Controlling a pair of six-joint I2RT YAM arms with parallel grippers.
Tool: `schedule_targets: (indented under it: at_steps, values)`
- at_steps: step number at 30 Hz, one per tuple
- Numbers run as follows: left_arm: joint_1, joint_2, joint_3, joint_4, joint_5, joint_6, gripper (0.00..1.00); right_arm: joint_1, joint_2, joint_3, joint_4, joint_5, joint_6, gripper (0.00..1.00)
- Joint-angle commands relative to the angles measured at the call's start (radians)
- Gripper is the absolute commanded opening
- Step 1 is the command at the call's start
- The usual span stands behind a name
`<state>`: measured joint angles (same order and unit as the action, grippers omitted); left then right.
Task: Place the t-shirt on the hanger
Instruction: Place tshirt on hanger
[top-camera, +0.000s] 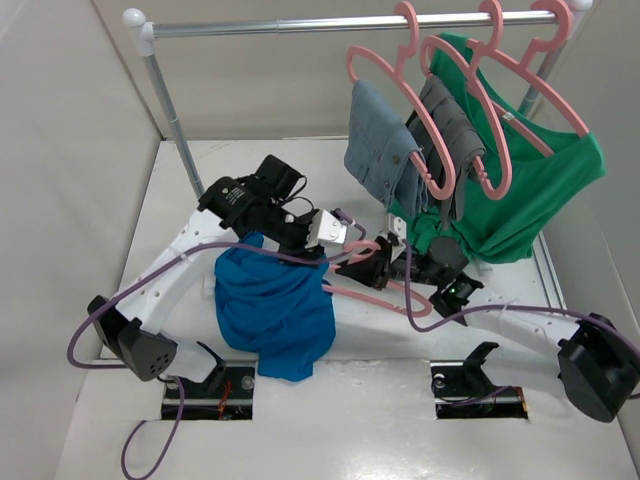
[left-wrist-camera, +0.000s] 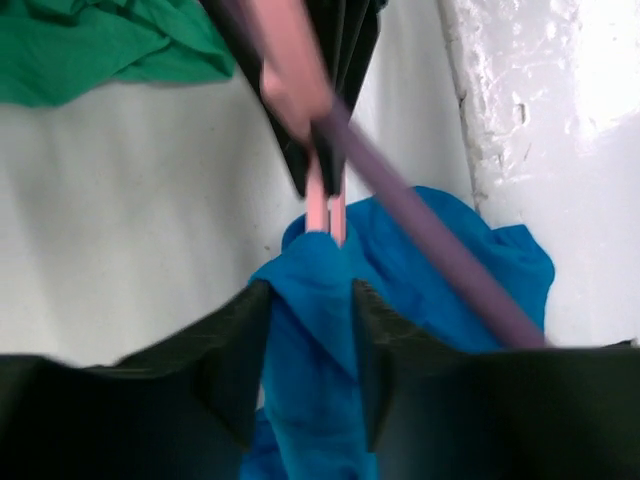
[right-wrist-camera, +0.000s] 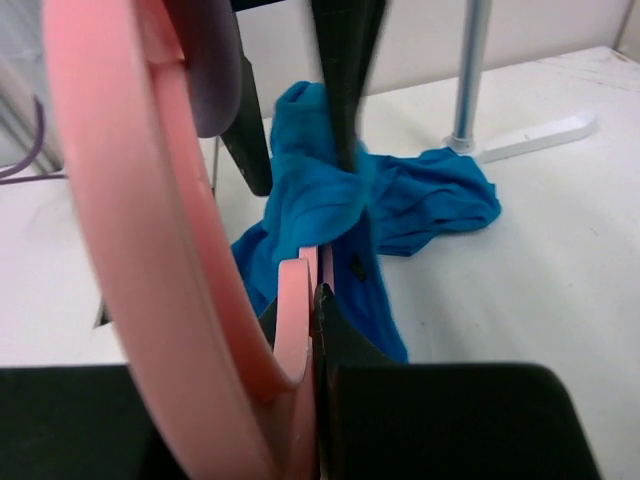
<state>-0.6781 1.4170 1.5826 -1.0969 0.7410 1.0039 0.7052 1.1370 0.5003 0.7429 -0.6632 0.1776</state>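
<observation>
Item: the t-shirt (top-camera: 275, 310), bunched at one end of the hanger (right-wrist-camera: 120, 200) that my right gripper (right-wrist-camera: 305, 300) clamps; left gripper (left-wrist-camera: 310, 300) slightly parted around a fold, hold uncertain; I'd draw cloth along gently, avoiding snags.

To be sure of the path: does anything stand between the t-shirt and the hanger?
Nothing visible does. The t-shirt meets the end of the hanger, which the right gripper holds; its cloth lies between the fingers of the left gripper.
</observation>
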Motion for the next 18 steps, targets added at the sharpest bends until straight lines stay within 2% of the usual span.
schedule_targets:
  at_steps: [1, 3, 4, 5, 7, 9, 11, 15, 18]
  values:
    - [-0.002, -0.136, -0.03, -0.026, -0.012, 0.122, 0.37, -0.026, -0.048, -0.043, -0.054, 0.007, 0.02, 0.0]
    - [0.008, -0.167, -0.073, -0.006, -0.023, 0.131, 0.54, -0.026, -0.084, -0.043, -0.115, 0.016, -0.006, 0.0]
    - [0.008, -0.197, -0.085, 0.006, -0.037, 0.131, 0.69, -0.026, -0.085, -0.043, -0.155, 0.016, -0.018, 0.0]
    - [0.008, -0.213, -0.098, 0.021, -0.037, 0.11, 0.76, -0.026, -0.097, -0.043, -0.168, 0.016, -0.032, 0.0]
    - [0.008, -0.251, -0.118, 0.086, -0.055, 0.061, 0.82, -0.026, -0.097, -0.043, -0.181, 0.005, -0.032, 0.0]
    - [0.008, -0.269, -0.118, 0.167, -0.095, -0.067, 0.82, -0.026, -0.106, -0.043, -0.195, 0.005, -0.032, 0.0]
    - [0.02, -0.297, -0.095, 0.212, -0.106, -0.135, 0.82, -0.026, -0.106, -0.052, -0.204, 0.005, -0.032, 0.0]
    - [0.02, -0.326, -0.11, 0.197, -0.173, -0.189, 0.89, -0.026, -0.106, -0.043, -0.204, 0.014, -0.041, 0.0]
    - [0.02, -0.314, -0.185, 0.123, -0.27, -0.198, 0.87, -0.026, -0.106, -0.025, -0.217, 0.014, -0.05, 0.0]
